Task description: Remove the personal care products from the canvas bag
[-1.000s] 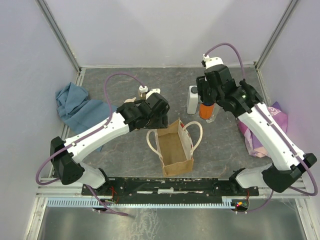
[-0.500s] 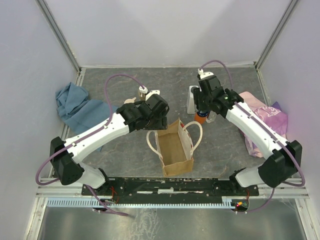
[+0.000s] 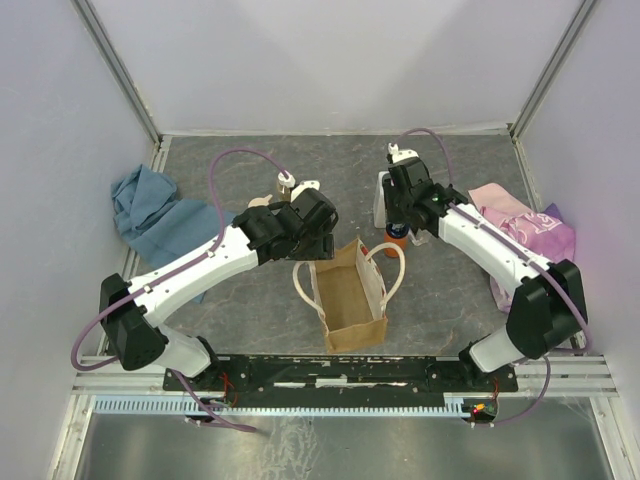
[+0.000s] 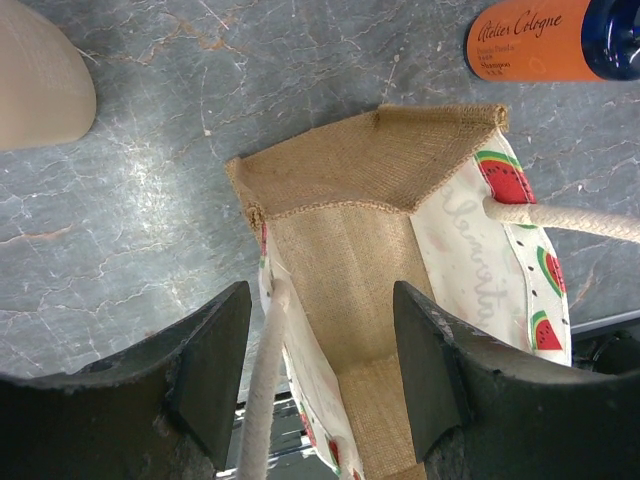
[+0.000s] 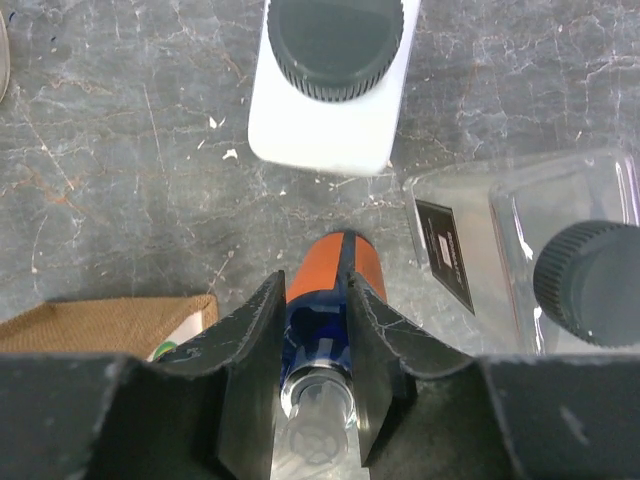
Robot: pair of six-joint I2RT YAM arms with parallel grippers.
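Note:
The canvas bag (image 3: 347,297) stands open in the middle, and what shows of its inside (image 4: 350,250) is empty. My left gripper (image 3: 312,238) hovers open over the bag's far left rim (image 4: 325,375), with the left cream handle (image 4: 262,400) between its fingers. My right gripper (image 3: 399,222) is shut on the dark blue bottle with an orange label (image 5: 328,290), held upright at table level. That bottle also shows in the left wrist view (image 4: 545,35). The white bottle with a dark cap (image 5: 335,80) and the clear bottle (image 5: 545,260) stand next to it. The beige bottle (image 4: 35,85) stands left of the bag.
A blue cloth (image 3: 148,212) lies at the far left. A pink-purple floral cloth (image 3: 520,225) lies at the right, under my right arm. A small bottle (image 3: 287,182) stands behind my left gripper. Enclosure walls ring the table.
My right gripper has come down and slightly left and closed on the blue bottle, beside the white bottle. My left arm and the bag have not moved.

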